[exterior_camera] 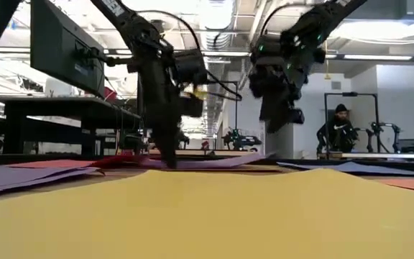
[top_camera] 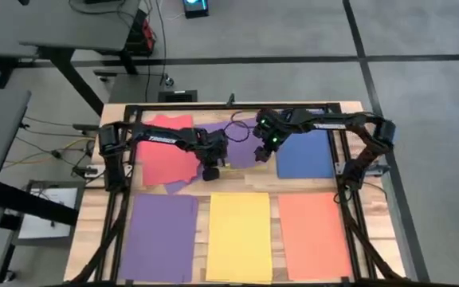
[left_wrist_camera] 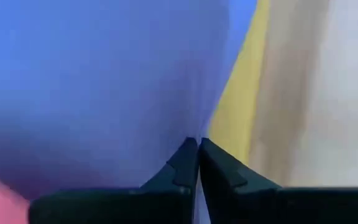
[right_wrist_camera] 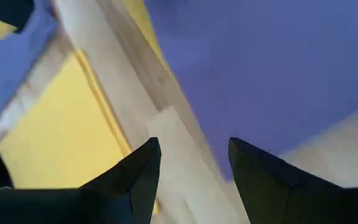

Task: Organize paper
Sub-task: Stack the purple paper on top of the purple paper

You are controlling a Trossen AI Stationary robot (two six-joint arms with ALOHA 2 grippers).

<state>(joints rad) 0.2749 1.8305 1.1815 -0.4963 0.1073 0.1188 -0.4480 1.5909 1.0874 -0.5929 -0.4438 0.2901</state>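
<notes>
Two dark jointed arms — white lettering, green lights, black cables

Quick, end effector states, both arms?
Left end effector: shut, tips down on the purple sheet; a pinch cannot be told.
Right end effector: open, holding nothing.

matt, smooth coloured paper sheets: red, purple, yellow, orange and blue. the table shows pale wood with visible grain between them. a black frame of metal look borders the top. both arms and the left gripper fingers appear as dark, matt, hard plastic or metal; which one cannot be told.
</notes>
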